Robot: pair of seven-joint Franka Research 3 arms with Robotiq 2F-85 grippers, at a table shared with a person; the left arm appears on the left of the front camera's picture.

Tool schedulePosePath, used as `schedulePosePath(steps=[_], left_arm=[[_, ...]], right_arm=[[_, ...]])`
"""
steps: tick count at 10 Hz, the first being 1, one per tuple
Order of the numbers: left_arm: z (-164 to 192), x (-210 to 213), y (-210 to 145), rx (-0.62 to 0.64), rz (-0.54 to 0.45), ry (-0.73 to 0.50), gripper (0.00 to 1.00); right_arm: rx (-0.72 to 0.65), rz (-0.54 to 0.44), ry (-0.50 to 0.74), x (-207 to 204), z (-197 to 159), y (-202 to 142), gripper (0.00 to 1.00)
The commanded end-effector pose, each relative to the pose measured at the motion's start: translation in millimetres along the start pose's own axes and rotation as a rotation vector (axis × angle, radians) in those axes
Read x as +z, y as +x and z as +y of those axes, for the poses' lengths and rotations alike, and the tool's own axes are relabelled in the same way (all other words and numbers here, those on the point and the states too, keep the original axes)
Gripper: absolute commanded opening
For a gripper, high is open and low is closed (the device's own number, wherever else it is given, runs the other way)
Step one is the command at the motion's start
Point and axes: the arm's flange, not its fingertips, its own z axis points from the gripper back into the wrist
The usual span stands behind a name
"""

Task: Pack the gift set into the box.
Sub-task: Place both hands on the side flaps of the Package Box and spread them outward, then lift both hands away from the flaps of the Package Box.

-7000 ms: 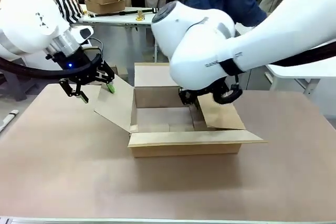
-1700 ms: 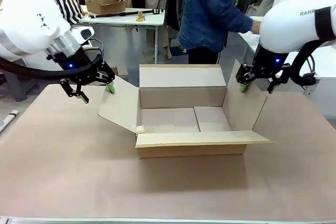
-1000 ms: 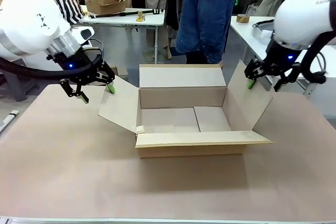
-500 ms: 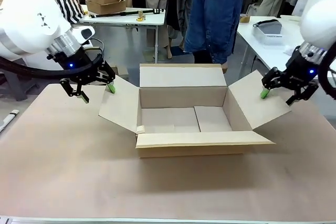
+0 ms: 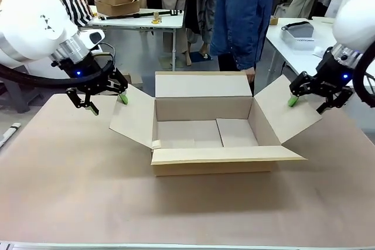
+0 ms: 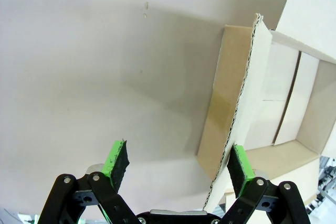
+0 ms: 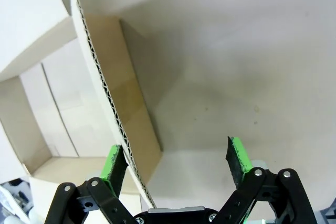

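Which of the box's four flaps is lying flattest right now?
The near flap, on the robot's side of the box: it lies about level, while both side flaps slant upward and the far flap is raised.

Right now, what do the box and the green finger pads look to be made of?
The box: brown corrugated cardboard, matte and unprinted; the wavy fluting shows along its flap edges in both wrist views. The finger pads: bright green, dull, slightly rough-sided, probably rubber or foam; the look alone can't settle which.
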Motion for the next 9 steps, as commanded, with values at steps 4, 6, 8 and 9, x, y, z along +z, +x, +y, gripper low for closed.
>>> schedulePosePath(steps=[4, 6, 8, 9], left_arm=[[-1.0, 1.5, -0.3, 0.012, -0.012, 0.017, 1.0], [-1.0, 1.5, -0.3, 0.012, -0.012, 0.017, 1.0], [-1.0, 1.5, -0.3, 0.012, -0.012, 0.017, 1.0], [-1.0, 1.5, -0.3, 0.012, -0.012, 0.017, 1.0]], right_arm=[[-0.011, 0.0, -0.029, 2.0, -3.0, -0.5, 1.0], [-0.011, 0.0, -0.029, 2.0, -3.0, -0.5, 1.0], [-0.011, 0.0, -0.029, 2.0, -3.0, -0.5, 1.0], [-0.011, 0.0, -0.029, 2.0, -3.0, -0.5, 1.0]])
